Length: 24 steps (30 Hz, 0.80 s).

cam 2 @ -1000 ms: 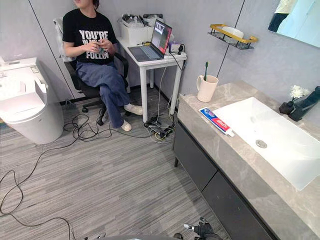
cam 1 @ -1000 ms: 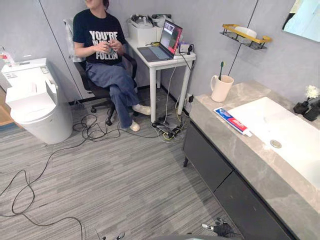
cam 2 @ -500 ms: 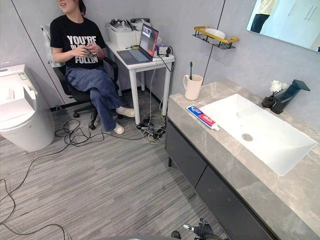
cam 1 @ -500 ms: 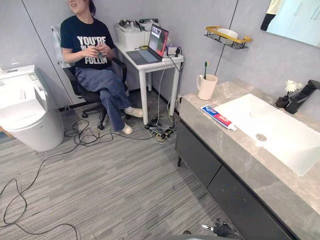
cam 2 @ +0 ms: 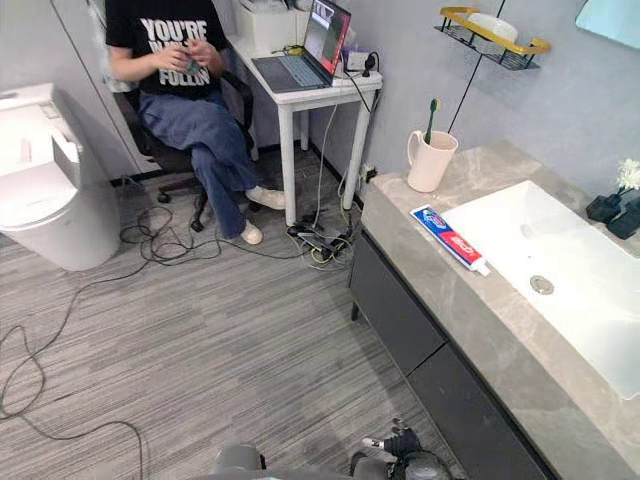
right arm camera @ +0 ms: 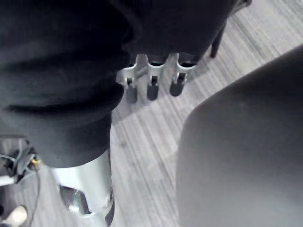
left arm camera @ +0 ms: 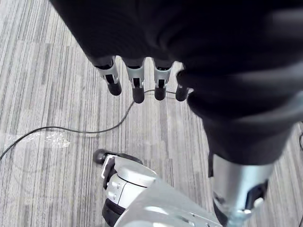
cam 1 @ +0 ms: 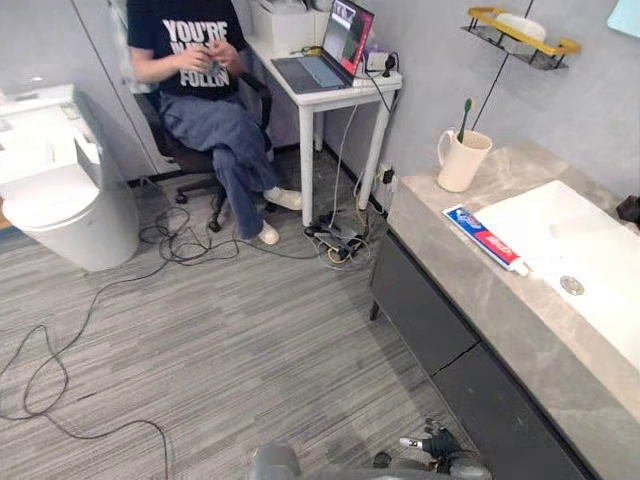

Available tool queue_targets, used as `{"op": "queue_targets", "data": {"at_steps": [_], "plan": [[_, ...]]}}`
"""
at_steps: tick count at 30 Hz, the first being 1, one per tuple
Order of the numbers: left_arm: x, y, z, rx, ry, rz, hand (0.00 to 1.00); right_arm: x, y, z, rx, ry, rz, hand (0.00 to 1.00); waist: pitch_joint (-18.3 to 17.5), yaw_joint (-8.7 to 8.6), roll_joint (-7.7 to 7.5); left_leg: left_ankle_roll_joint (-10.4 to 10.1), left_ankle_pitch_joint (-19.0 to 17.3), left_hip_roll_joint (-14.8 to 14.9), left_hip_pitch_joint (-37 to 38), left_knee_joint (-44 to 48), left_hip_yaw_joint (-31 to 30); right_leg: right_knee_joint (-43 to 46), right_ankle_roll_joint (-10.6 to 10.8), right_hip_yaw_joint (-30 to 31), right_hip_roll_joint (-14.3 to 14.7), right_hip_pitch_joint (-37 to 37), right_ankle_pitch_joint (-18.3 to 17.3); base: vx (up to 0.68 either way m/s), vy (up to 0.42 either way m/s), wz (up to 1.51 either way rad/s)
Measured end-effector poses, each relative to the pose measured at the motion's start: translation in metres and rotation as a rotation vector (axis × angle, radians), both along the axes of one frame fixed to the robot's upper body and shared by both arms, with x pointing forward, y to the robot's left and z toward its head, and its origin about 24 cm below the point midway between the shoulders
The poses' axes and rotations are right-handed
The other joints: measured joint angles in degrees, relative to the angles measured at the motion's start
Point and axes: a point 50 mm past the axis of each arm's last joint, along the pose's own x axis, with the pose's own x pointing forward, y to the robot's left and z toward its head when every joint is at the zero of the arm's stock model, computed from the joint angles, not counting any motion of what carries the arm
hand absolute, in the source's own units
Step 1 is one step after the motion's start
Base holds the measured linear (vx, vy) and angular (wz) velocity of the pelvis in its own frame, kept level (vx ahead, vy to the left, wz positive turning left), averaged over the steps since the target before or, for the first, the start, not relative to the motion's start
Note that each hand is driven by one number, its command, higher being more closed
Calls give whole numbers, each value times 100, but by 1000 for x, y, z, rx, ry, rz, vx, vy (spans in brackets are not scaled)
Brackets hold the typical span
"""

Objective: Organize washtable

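Observation:
The grey stone washtable (cam 1: pixel 452 272) runs along the right, with a white sink basin (cam 1: pixel 590 255) set in it. A cream cup (cam 1: pixel 460 160) holding a green toothbrush (cam 1: pixel 466 112) stands at its far corner. A red, white and blue toothpaste tube (cam 1: pixel 487 240) lies flat between the cup and the basin. My left hand (left arm camera: pixel 136 81) hangs over the striped floor with straight fingers and holds nothing. My right hand (right arm camera: pixel 151 81) hangs the same way beside the dark cabinet front, fingers straight and empty. Both hands are well short of the washtable top.
A gold wall shelf (cam 1: pixel 520 35) with a white dish hangs above the cup. A black faucet (cam 2: pixel 622 212) and small white flowers (cam 2: pixel 628 172) sit behind the basin. A person (cam 1: pixel 205 90) sits on a chair by a white desk (cam 1: pixel 335 95) with a laptop. A toilet (cam 1: pixel 55 190) stands left; cables (cam 1: pixel 190 250) trail across the floor.
The whole picture has shifted, so the camera has moved and now looks lower. The cup, toothpaste tube and person keep their places.

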Motion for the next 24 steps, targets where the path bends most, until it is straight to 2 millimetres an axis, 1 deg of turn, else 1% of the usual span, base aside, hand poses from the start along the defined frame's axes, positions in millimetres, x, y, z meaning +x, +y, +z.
{"op": "queue_targets", "data": {"at_steps": [2,4,5,6,7,8,9,10,11,12,13,14,15,16,17,18,19,21,22,23,24], "plan": [[3,2,0,2,-3,-7,0,-3,1,-1,2,5,-4,0,-15,-14,-24,12,-23,-7,105,-9,122,-251,43,23,-4,144,121,207,124,-26],[17,1,1,3,-30,-45,0,-6,0,-2,2,13,-10,0,-29,-15,0,12,-24,0,224,-27,217,-584,118,47,12,304,262,87,33,-22],[26,2,2,6,-48,-70,0,-7,-1,-1,2,11,-16,0,-55,-28,-10,-13,-44,-2,222,21,226,-680,115,74,19,355,322,54,20,-20],[30,3,2,8,-58,-75,0,-7,0,-2,3,12,-18,0,-54,-29,26,-40,-68,6,214,42,226,-711,107,85,32,357,346,33,36,-23],[39,1,3,5,-78,-81,0,-7,-3,-1,1,12,-34,0,-69,-74,80,-38,-148,43,188,121,242,-722,129,132,114,307,369,0,28,-40],[44,0,3,5,-84,-100,0,-6,-5,-1,-1,6,-40,0,-79,-109,104,-35,-310,126,202,154,346,-578,131,252,195,158,369,-29,32,-66],[45,1,3,7,-83,-111,0,-4,-5,0,0,0,-46,0,-76,-102,112,-36,-385,192,238,193,508,-364,132,309,241,-23,367,-79,10,-138],[43,2,3,6,-70,-114,0,0,-4,1,7,-15,-64,0,-52,-71,76,-7,-522,326,385,192,910,203,59,201,309,-415,374,-113,7,-191],[42,3,2,5,-58,-120,0,1,-4,2,13,-26,-84,0,15,-87,20,-9,-643,408,597,262,1324,737,-170,-30,297,-704,346,-131,-18,-192],[41,6,3,11,-53,-128,0,1,-4,2,18,-31,-105,0,45,-142,18,-27,-707,434,632,289,1467,941,-206,-121,268,-814,330,-137,-35,-149],[40,10,3,23,-49,-132,0,3,-2,3,29,-43,-128,0,55,-296,-82,-17,-785,437,770,327,1685,1197,-276,-355,191,-951,287,-123,-25,-102],[44,16,5,40,-56,-149,0,2,1,3,37,-46,-132,0,60,-382,-175,-46,-836,390,879,322,1770,1177,-295,-543,153,-952,276,-98,-15,-90],[49,18,6,46,-66,-162,0,0,1,3,37,-44,-138,0,56,-393,-196,-48,-860,377,899,332,1788,1096,-294,-594,174,-940,276,-54,15,-84],[58,18,8,51,-87,-167,0,-3,2,2,41,-38,-143,0,30,-374,-250,-89,-895,395,879,356,1939,787,-301,-622,239,-919,279,-12,14,-84],[65,14,8,43,-104,-166,0,-2,1,2,46,-41,-170,0,38,-366,-224,-124,-915,475,828,394,2060,513,-412,-561,359,-965,374,14,12,-76],[68,13,9,41,-114,-166,0,-3,0,2,50,-42,-183,0,37,-359,-212,-125,-916,501,780,396,2086,387,-424,-514,432,-982,436,51,17,-67],[72,12,9,35,-131,-136,0,-3,0,2,55,-39,-193,0,31,-390,-213,-160,-935,511,741,385,2149,271,-530,-458,537,-1032,494,83,27,-50],[67,10,8,24,-137,-67,0,-2,0,1,71,-35,-222,0,28,-467,-219,-288,-958,582,881,377,2269,413,-518,-354,623,-1029,369,135,13,-44],[64,13,8,31,-136,-46,0,-4,-1,0,81,-27,-255,0,29,-458,-217,-350,-918,586,1087,506,2287,655,-531,-258,668,-1019,111,160,1,-33],[63,14,9,34,-138,-37,0,-5,-1,-1,84,-24,-264,0,26,-460,-217,-312,-879,593,994,821,1982,805,-528,-211,675,-1015,-14,241,-54,-47],[64,17,10,40,-146,-21,0,-7,-3,-2,86,-16,-278,0,32,-401,-203,101,-634,608,649,1745,1279,1030,-514,-62,714,-981,-200,268,-49,-66]]}}
